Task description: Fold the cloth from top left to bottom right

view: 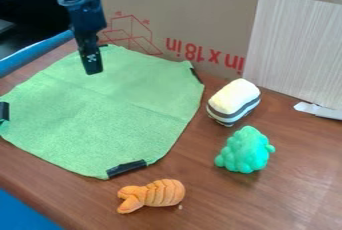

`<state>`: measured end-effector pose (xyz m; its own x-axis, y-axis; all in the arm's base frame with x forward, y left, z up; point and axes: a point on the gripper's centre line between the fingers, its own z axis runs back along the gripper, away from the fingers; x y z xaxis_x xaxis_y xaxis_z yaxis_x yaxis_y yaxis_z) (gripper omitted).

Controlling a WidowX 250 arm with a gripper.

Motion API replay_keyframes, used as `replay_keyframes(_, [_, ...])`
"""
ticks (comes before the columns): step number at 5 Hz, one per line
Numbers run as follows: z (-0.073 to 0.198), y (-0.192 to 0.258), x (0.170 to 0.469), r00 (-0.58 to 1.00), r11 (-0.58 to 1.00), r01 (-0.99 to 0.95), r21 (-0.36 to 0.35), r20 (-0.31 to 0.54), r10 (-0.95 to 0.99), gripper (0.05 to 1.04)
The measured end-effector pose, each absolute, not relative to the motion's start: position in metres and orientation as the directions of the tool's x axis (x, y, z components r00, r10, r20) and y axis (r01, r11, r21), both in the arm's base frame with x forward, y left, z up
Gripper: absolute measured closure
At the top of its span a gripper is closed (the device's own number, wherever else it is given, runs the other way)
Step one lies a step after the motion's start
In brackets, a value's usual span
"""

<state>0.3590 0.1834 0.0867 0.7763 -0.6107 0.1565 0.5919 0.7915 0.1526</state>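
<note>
i'm looking at the brown table (287, 189), and the green cloth (113, 109) is lying spread out on its left side. my claw (92, 69) is hanging over the cloth's upper part — i can't tell if it's spread or pressed together. most of the cloth is lying below and right of it, but the top black tab (104, 45) is sitting just behind — i'm judging that corner the likely grasp.

Black arm (81, 9), small white marking (91, 58)
</note>
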Motion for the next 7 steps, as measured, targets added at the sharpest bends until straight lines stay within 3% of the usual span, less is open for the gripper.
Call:
replay_keyframes(3, [0.076,0.230,0.411,0.788,0.807,0.587,0.070,0.181,-0.589,0.083])
replay_keyframes(4, [0.079,0.237,0.419,0.800,0.818,0.569,0.085,0.176,-0.574,0.083])
replay_keyframes(7, [0.073,0.262,0.426,0.838,0.838,0.494,0.232,0.131,-0.530,0.083])
